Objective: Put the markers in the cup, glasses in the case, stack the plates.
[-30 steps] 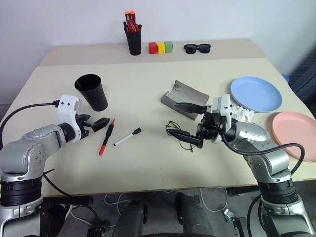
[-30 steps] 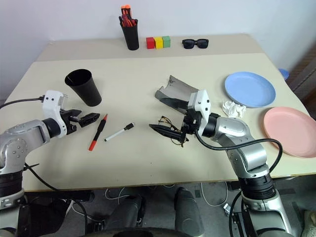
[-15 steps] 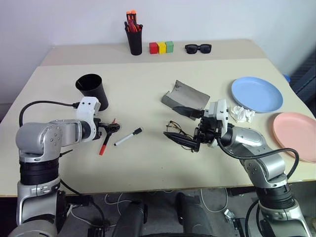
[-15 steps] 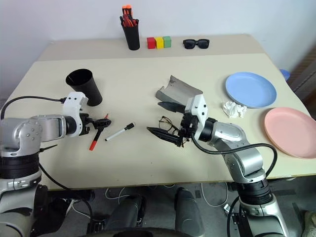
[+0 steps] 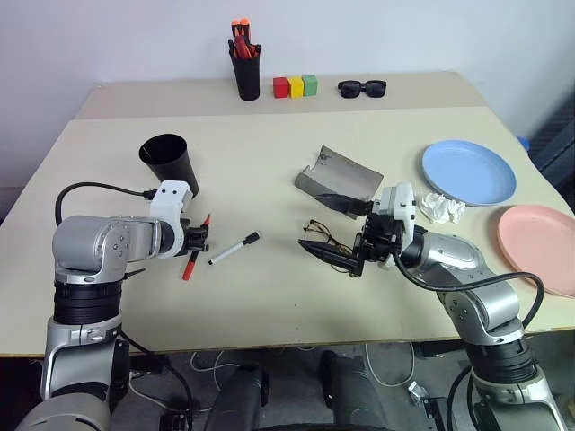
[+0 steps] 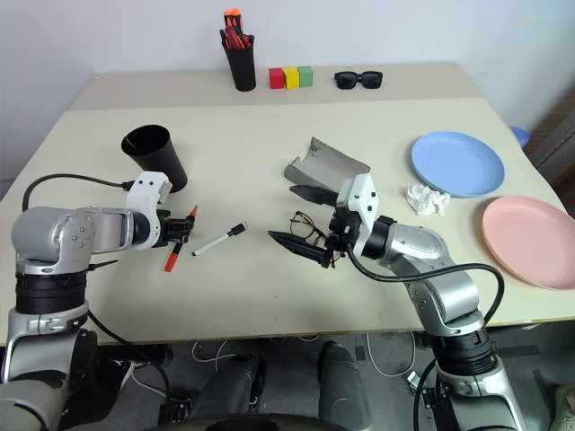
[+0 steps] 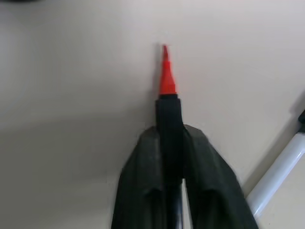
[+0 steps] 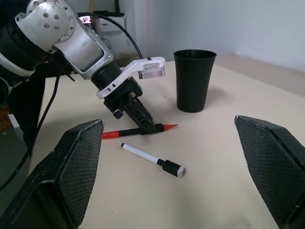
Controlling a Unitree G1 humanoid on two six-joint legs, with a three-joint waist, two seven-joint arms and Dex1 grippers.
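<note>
Between the closed jaws of the left gripper [image 5: 199, 242] the red-capped marker [image 5: 193, 254] is pinched near the middle of its barrel, still lying on the table [image 5: 269, 296]. On the far side of those jaws, close by, the cup [image 5: 170, 165] stands upright with its mouth open. Just beside the jaws, toward the right arm, the white marker [image 5: 234, 249] lies apart from the held one. The right gripper [image 5: 346, 229] is spread wide and holds nothing; the glasses [image 5: 322, 241] lie on the table in the gap between its fingers, and the case [image 5: 339, 180] sits just behind it. The blue plate [image 5: 469, 171] and pink plate [image 5: 539, 247] lie unstacked well beyond that gripper's back.

For the lift to go well, the pinch should be kept firm and central so the marker does not swing, then the marker should be raised clear of the table before being carried over the cup's rim and tipped upright.

The held marker's long axis runs along the jaws, its fine red tip [image 7: 165, 71] projecting past the fingertips toward the cup side, its other red end trailing back under the wrist.
</note>
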